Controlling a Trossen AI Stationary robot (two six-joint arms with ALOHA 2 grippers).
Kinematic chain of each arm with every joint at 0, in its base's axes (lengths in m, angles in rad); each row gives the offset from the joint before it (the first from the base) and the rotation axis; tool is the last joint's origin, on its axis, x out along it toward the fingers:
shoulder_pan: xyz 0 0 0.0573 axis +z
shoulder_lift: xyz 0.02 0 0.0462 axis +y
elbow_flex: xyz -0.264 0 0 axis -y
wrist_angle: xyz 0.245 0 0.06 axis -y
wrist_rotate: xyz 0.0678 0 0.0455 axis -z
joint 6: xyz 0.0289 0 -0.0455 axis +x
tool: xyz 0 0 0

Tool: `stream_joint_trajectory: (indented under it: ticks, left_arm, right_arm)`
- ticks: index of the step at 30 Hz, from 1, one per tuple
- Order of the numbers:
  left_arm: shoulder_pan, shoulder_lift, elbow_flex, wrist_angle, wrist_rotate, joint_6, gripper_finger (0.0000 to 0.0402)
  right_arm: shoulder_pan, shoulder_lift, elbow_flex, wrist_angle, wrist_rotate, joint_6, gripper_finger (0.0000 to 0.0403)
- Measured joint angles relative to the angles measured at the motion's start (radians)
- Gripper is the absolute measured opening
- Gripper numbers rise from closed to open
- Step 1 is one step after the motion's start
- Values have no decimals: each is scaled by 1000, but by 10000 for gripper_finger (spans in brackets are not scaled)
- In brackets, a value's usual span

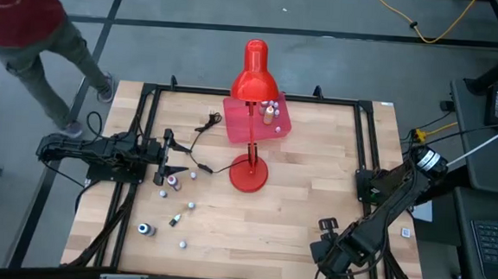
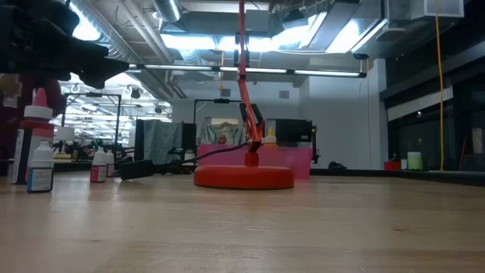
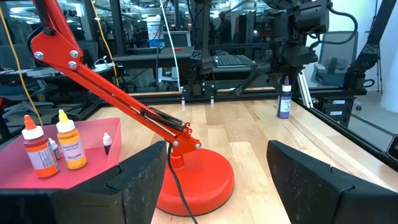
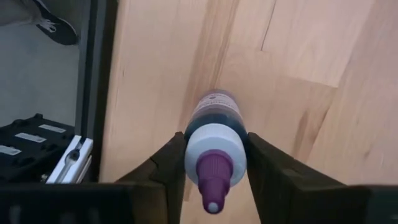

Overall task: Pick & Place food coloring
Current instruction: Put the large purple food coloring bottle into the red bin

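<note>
Here our right gripper (image 4: 214, 171) has its fingers closed on a purple-capped food coloring bottle (image 4: 214, 140), seen in the right wrist view with the cap pointing back toward the camera and bare wood beyond it. From above, that gripper (image 1: 326, 224) sits near the table's near right corner, well apart from the pink tray (image 1: 241, 126) at the far side, behind the red lamp (image 1: 249, 170).

Our left gripper (image 1: 178, 163) waits at the left of the table with its fingers spread wide, as the left wrist view shows, and several loose bottles (image 1: 175, 183) lie just beside and nearer than it. On the tray we already see an orange bottle (image 3: 36, 149) and a yellow one (image 3: 70, 146) standing, with a tiny white-capped one (image 3: 107, 142) close by.

We judge the step in hand to be carrying the purple bottle to the tray. To do it well, we should keep the grip firm on the bottle's shoulder, lift clear of the wood, swing wide of the lamp's arm and shade, and set down on a bare part of the tray, away from the standing bottles so none tips.
</note>
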Motion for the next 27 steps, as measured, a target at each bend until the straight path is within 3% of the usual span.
stream_joint_trajectory:
  ticks: [5,13,20,27]
  left_arm:
    - [0,0,0,0,0,0,272]
    - [0,0,0,0,0,0,273]
    - [0,0,0,0,0,0,274]
    - [0,0,0,0,0,0,272]
  right_arm:
    - [-10,-5,73,-99,23,-31,141]
    - [-140,-29,197,-294,132,-154,141]
    - [-393,-100,211,-387,240,-217,141]
    - [-741,-148,212,-356,258,-358,141]
